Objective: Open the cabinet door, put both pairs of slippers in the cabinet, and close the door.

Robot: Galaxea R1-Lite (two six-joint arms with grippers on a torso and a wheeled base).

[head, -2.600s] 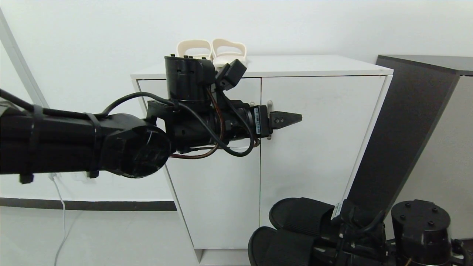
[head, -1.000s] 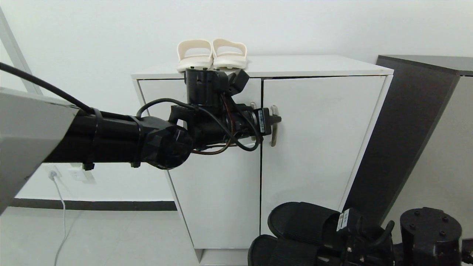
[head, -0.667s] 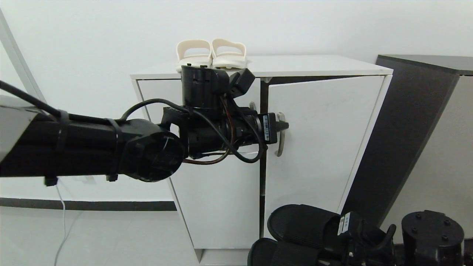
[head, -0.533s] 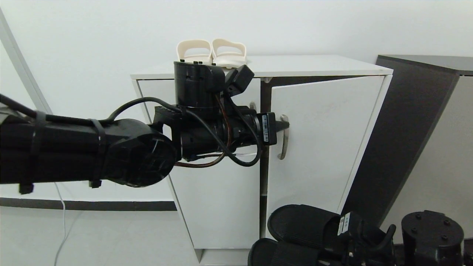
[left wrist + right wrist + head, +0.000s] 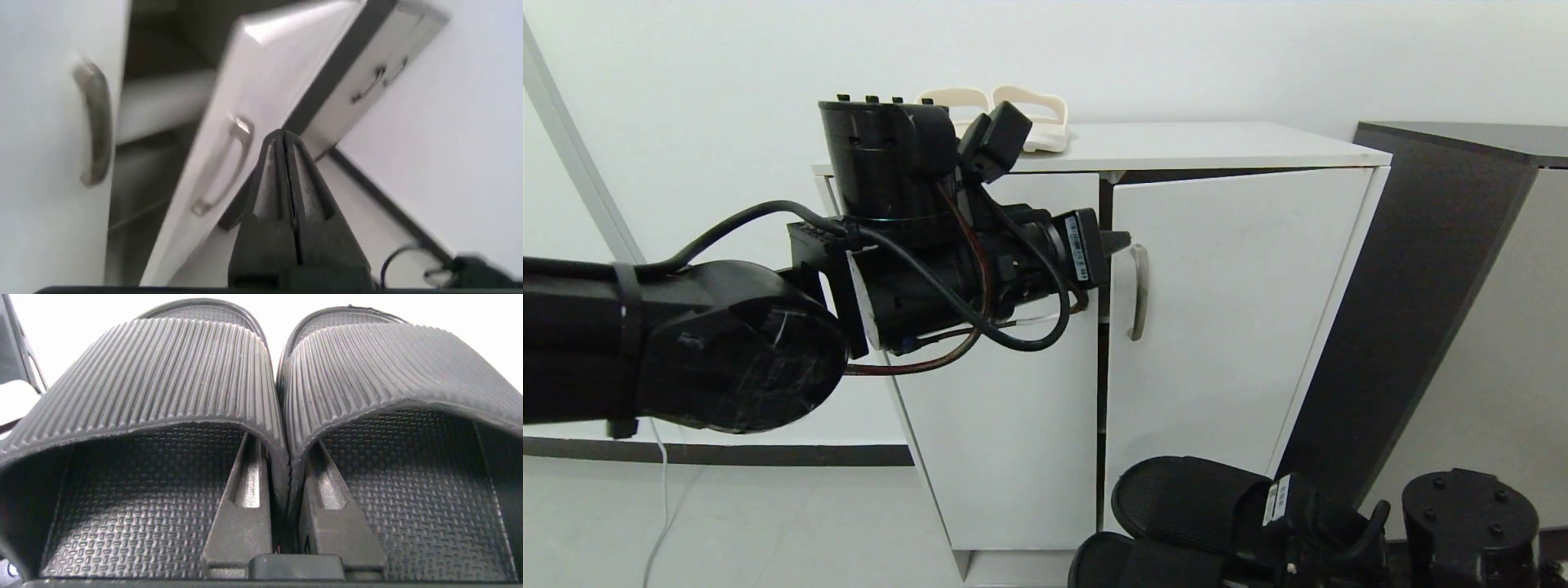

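The head camera looks forward and slightly down at the front of the white two-door cabinet [image 5: 1225, 327] from a little way back. The left wrist camera, tilted, sights along the left gripper [image 5: 283, 139] at those same doors from nearer. The right wrist camera sits very close, looking into the black ribbed rubber slippers [image 5: 163, 392], which also show at the head view's bottom edge.

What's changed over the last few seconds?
The left gripper reached the handle, pulled the right door ajar, then came off it and drew back leftward, shut. Unchanged: black slippers in the right gripper, cream slippers on the cabinet top.
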